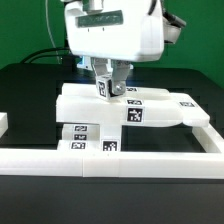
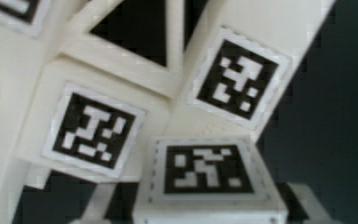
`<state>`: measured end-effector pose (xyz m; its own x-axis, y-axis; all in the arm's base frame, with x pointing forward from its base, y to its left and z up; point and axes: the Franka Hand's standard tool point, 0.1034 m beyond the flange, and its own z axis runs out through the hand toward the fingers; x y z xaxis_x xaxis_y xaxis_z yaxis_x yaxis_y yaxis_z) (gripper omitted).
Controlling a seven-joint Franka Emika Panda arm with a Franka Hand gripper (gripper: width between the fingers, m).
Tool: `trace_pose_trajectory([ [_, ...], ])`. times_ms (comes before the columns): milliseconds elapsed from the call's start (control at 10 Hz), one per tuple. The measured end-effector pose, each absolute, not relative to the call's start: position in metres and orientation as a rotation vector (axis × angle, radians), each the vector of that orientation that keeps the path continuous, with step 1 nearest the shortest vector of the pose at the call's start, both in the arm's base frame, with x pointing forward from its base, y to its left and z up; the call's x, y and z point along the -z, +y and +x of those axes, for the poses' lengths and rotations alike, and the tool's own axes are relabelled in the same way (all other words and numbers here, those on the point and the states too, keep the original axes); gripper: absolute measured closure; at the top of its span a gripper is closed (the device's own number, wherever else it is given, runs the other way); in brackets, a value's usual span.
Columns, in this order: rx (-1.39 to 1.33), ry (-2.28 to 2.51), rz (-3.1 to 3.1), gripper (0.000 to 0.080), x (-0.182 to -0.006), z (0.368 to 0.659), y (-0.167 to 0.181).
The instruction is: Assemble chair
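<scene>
You had one gripper [image 1: 108, 90] down on the chair [image 1: 160, 106], which lay just behind the wall [image 1: 150, 160], tucked inside its corner. Its two fingers [image 1: 99, 80] looked clamped on one tagged chair piece between them. The wrist view showed you three whole tags [image 2: 96, 133] and part of a fourth

Matte white plastic chair parts [image 1: 85, 103], glossy white robot arm [image 1: 110, 30], matt black table [image 1: 30, 85]
</scene>
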<state>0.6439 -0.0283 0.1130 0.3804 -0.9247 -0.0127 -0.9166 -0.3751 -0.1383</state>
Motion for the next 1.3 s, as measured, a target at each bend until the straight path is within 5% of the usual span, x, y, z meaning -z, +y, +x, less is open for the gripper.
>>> trace_pose_trajectory([
  [200, 0.103, 1.587, -2.576, 0.0522, -0.1129, 0.6434, -0.0274],
  [400, 0.12, 1.24, -2.774, 0.0199, -0.1177, 0.647, -0.0253],
  [500, 0.126, 1.045, -2.859, 0.0165, -0.1178, 0.6469, -0.0243],
  [1300, 0.126, -0.353, -3.155, 0.0151, -0.1136, 0.6432, -0.0248],
])
